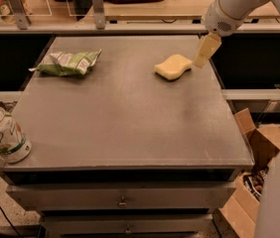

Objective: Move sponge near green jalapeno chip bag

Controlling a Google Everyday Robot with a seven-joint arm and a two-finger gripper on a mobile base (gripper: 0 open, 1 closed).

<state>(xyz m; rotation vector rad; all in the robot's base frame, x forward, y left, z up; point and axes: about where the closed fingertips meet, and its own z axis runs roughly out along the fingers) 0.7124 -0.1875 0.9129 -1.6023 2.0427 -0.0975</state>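
as the sponge [174, 66] lies well apart from the green jalapeno chip bag [68, 63], the gripper [203, 57], spread or not i cannot tell, hangs just beside the sponge.

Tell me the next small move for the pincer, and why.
Probably ease the pincer down and across onto the sponge to grasp it. The pincer hangs beside the sponge, at the end away from the green jalapeno chip bag, rather than over it. The sponge lies on the table well apart from the bag, so a grasp likely comes first.
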